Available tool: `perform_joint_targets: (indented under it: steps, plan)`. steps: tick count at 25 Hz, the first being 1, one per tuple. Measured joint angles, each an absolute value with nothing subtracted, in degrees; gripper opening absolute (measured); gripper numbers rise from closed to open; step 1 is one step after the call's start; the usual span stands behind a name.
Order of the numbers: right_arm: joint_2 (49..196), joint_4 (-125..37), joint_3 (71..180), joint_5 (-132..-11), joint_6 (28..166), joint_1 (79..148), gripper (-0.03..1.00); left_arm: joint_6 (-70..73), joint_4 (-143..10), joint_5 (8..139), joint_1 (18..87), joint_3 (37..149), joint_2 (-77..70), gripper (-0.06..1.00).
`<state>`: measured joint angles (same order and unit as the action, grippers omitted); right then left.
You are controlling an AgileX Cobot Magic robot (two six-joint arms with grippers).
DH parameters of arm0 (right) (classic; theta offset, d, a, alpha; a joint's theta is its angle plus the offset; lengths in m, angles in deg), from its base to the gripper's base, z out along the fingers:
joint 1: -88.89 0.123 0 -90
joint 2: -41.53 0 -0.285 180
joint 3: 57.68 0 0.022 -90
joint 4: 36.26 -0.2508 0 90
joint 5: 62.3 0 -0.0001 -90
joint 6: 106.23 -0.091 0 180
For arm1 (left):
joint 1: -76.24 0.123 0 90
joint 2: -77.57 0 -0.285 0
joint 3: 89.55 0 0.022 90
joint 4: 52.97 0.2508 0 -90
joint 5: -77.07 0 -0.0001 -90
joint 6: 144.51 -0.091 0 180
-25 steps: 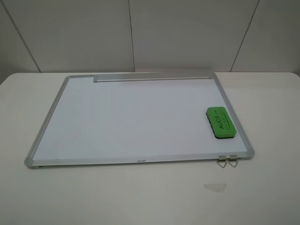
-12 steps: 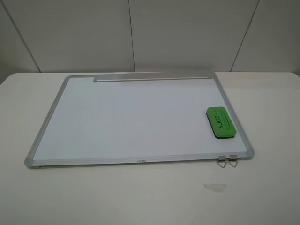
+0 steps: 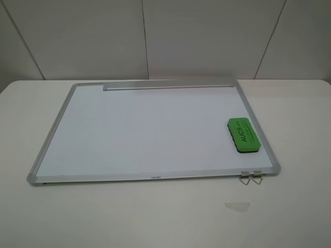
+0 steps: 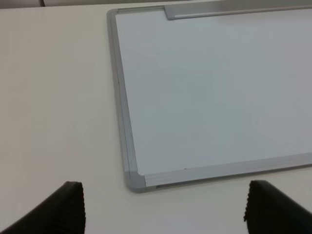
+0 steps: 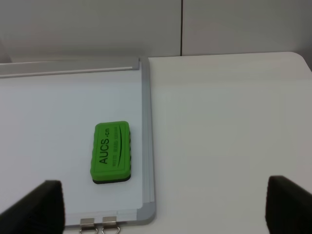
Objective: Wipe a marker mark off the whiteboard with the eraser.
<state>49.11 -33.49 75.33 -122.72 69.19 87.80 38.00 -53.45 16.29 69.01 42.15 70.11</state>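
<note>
Eraser at rest on the board, both grippers wide apart

The eraser [image 3: 242, 135] lay flat on the whiteboard [image 3: 145, 129] near its right edge; the left gripper [image 4: 163, 207] and right gripper [image 5: 163, 204] stood apart, holding nothing.

You get the whole whiteboard [image 3: 155, 132] from high in front; each wrist view sits closer over one near corner.

Green eraser [image 3: 242, 135] with black lettering, white silver-framed whiteboard [image 3: 145, 134]
</note>
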Motion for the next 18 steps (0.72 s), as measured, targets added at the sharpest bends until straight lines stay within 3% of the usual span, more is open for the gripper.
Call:
perform_joint_targets:
  steps: [18]
  plan:
    - [49.1,-33.5,75.3,-122.7,69.2,87.8,0.82,38.0,-53.5,16.3,69.0,42.1,70.1,0.69]
